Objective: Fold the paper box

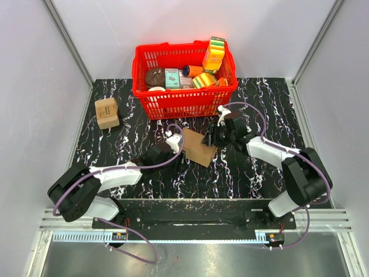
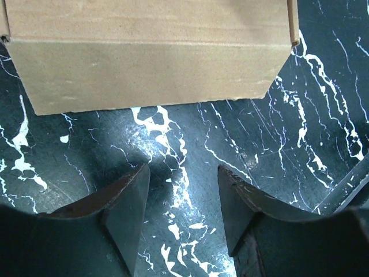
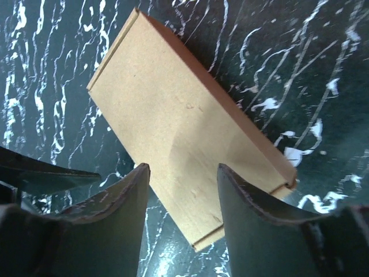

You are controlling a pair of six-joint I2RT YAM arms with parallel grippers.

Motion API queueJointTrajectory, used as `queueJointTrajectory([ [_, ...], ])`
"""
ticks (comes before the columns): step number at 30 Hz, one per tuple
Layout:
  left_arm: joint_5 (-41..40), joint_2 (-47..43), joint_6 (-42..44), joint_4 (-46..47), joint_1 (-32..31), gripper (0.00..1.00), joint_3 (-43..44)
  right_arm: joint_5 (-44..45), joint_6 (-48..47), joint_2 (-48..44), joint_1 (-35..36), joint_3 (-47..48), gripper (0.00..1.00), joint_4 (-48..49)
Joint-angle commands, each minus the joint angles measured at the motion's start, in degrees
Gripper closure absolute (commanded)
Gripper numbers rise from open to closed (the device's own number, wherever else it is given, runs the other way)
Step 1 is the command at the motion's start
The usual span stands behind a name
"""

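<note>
The paper box [image 1: 198,149] lies mid-table before the red basket [image 1: 173,105], flanked for folding, I'd say: left gripper [image 2: 183,172] half-parted, empty, just short of it, right gripper [image 3: 183,168] half-parted above its face, clasping nothing.

A red basket [image 1: 184,105] is sitting at the far middle of the black marbled table [image 1: 259,179], close to the white back wall [image 1: 173,23]. Packages are lying heaped inside it. A yellow carton [image 1: 213,55] is standing tall at the right far corner, a teal box [image 1: 172,78] is lying near the middle, and a dark brown lump [image 1: 154,76], perhaps a bag, is resting just left of it. A small tan box [image 1: 107,112] is sitting on the table left of the basket, apart from it.
</note>
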Motion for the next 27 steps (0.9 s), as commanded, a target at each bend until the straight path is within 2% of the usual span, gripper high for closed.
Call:
queueJointTrajectory([
  [1,0.5,0.1,-0.7,4.7,-0.2,0.45,2.1,6.8,-3.6,-4.2,-0.7,1.7,0.4,-2.2],
  [7,0.4,0.3,-0.6,5.0,-0.2,0.45,2.0,6.7,-5.6,-0.2,-1.9,4.0,0.36,-1.5],
  [18,2.5,2.5,-0.3,7.4,-0.6,0.46,2.7,1.6,-10.2,4.5,-2.1,3.8,0.35,8.7],
  [27,2.5,5.4,0.3,8.0,-0.7,0.47,3.7,-1.4,-11.3,8.9,-2.2,5.5,0.35,9.9],
])
